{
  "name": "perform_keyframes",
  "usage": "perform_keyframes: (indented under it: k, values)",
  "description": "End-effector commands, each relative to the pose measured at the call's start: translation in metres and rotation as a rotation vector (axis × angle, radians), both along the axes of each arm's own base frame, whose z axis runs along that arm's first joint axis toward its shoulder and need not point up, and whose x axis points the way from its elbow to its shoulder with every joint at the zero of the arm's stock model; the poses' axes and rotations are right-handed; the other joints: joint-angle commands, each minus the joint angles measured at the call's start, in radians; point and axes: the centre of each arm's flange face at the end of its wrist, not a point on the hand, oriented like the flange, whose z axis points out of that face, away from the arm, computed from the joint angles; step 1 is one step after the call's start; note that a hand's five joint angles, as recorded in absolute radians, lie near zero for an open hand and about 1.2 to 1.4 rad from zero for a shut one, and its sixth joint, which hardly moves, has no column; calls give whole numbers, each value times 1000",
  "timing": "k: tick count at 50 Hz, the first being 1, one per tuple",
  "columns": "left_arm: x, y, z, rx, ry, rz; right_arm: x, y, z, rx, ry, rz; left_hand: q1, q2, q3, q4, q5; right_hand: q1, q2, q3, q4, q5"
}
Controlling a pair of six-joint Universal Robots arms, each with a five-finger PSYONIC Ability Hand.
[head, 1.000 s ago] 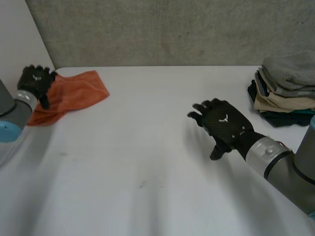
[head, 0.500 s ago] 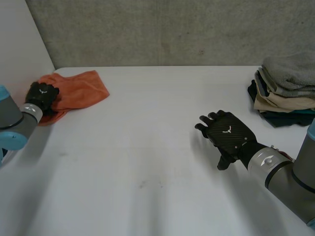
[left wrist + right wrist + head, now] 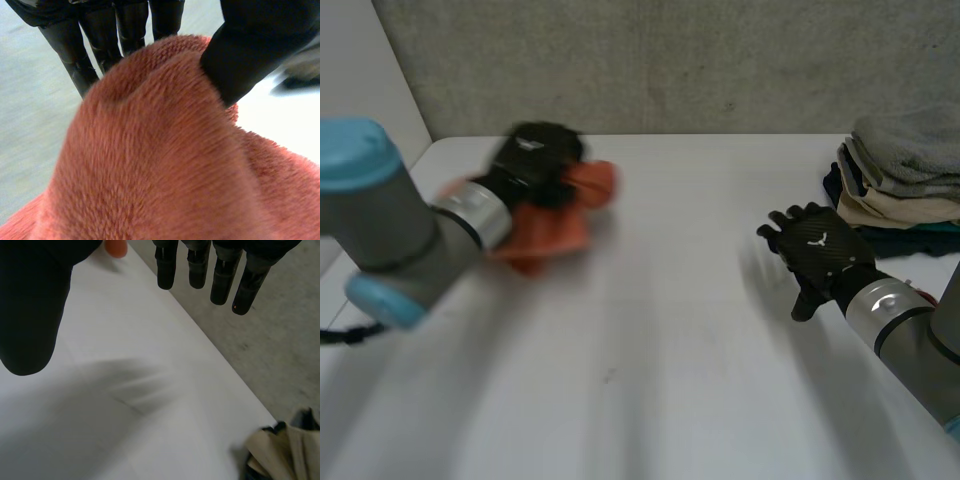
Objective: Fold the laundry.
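Observation:
An orange fleecy cloth (image 3: 545, 228) hangs bunched above the table's left half, gripped by my left hand (image 3: 535, 160). In the left wrist view the thumb (image 3: 250, 55) and fingers (image 3: 85, 60) pinch a fold of the orange cloth (image 3: 160, 165), which drapes under the palm. My right hand (image 3: 815, 255) hovers over the table's right side with fingers straight and spread, holding nothing. In the right wrist view its fingers (image 3: 200, 265) and thumb (image 3: 30, 305) stand apart over bare white table (image 3: 125, 405).
A stack of folded laundry (image 3: 900, 185) in grey, tan and dark teal sits at the table's right back edge, close behind my right hand; its corner (image 3: 280, 450) shows beyond the fingertips. A concrete wall (image 3: 670, 60) runs behind the table.
My left hand closed on the orange cloth at the far left corner and swung it toward the table's middle. My right hand drew back to the right, nearer the stack.

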Motion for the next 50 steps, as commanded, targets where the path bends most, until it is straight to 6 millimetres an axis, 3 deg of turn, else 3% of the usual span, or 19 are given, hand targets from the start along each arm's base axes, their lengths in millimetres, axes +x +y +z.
perform_keyframes:
  k: [1,4,8,12,15,19,27,34,41,50]
  values:
    - [-72,118,-26,119,48,-331,-10,-11,4,1,-20,-100,11,-105,-99,-108,-73,-24,-45,-38,-58,-68]
    - [-84,137,-37,133,20,-378,-13,-13,4,8,-34,-120,-885,-1001,-995,-1004,-969,-24,-45,-38,-58,-68]
    - [-87,140,-34,83,-8,-367,-17,-17,6,14,-54,-140,-885,-1000,-994,-1003,-968,-24,-45,-38,-58,-68]
    - [-79,128,-23,14,-34,-286,-21,-21,9,13,-66,-151,-870,-986,-980,-989,-954,-24,-45,-38,-58,-68]
    - [-61,110,-13,-11,-47,-161,-21,-22,12,7,-71,-155,-858,-974,-968,-977,-942,-24,-45,-38,-58,-68]
    - [-41,109,-9,23,-69,-59,-21,-19,21,3,-79,-142,-843,-959,-953,-962,-927,-24,-45,-38,-58,-68]
    - [-3,140,-23,138,-161,27,-12,16,40,206,-49,15,-838,-953,-947,-956,-921,-24,-45,-38,-58,-68]
    - [20,140,-48,158,-292,57,-15,45,38,323,91,85,-838,-953,-947,-956,-921,-24,-45,-38,-58,-68]
    - [17,127,-71,136,-375,-15,-15,55,23,316,183,144,-838,-953,-947,-956,-921,-24,-45,-38,-58,-68]
    - [-9,103,-85,43,-338,-41,-15,43,-8,272,187,94,-785,-901,-895,-904,-869,-24,-45,-38,-58,-68]
